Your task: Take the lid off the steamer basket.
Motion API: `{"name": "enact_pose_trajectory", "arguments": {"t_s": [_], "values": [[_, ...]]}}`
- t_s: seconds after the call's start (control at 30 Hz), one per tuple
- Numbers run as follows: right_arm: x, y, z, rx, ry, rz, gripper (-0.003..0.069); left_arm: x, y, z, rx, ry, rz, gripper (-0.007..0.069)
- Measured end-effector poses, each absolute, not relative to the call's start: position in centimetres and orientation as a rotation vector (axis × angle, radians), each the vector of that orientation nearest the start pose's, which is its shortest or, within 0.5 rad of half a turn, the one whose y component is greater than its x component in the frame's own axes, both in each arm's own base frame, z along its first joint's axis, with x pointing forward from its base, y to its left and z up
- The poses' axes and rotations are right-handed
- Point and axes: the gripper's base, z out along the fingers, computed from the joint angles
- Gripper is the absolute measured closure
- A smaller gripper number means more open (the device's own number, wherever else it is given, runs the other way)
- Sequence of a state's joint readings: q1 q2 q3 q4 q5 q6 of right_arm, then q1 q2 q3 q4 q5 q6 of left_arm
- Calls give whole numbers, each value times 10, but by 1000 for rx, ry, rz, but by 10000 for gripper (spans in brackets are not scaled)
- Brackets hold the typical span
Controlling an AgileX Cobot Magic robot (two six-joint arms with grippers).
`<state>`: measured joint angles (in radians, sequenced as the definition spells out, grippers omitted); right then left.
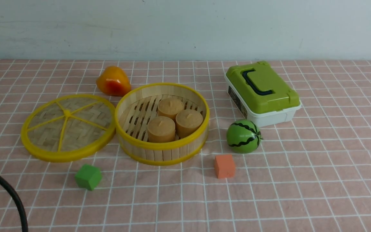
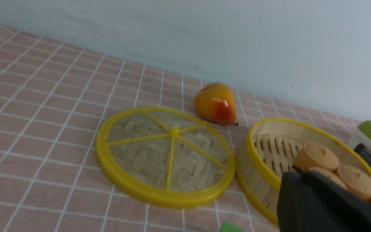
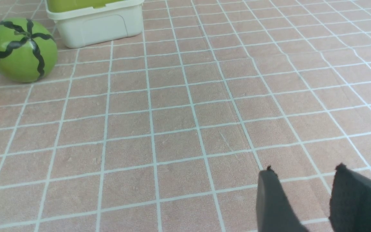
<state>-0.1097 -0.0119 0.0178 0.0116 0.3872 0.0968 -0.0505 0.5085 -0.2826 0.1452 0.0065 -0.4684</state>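
Zero steps remain, I judge: the woven bamboo lid point(image 1: 67, 112) lies off the steamer basket point(image 1: 163, 153); my left claw point(image 2: 296, 172) is closed, empty.

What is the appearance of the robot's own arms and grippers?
Both the left gripper and right gripper have dark, tapering fingers. A black cable curves beside the left arm's dark edge. I see no markings.
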Motion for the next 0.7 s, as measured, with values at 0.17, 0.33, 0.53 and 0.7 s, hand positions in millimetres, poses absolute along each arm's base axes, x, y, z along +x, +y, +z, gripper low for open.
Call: {"name": "enact_pose_trajectory", "arguments": {"t_s": [0.17,0.33,0.53,0.7], "values": [[52,-5,173,200,1866,3,418,111,-5,254,-249,1789,-261,637],[52,-5,173,200,1866,3,418,97,-8,243,-217,1779,-288,637],[52,-5,173,200,1866,3,418,66,-5,192,-209,1724,-297,637],[52,-5,173,200,1866,3,418,55,-2,178,-259,1793,-291,637]]}}
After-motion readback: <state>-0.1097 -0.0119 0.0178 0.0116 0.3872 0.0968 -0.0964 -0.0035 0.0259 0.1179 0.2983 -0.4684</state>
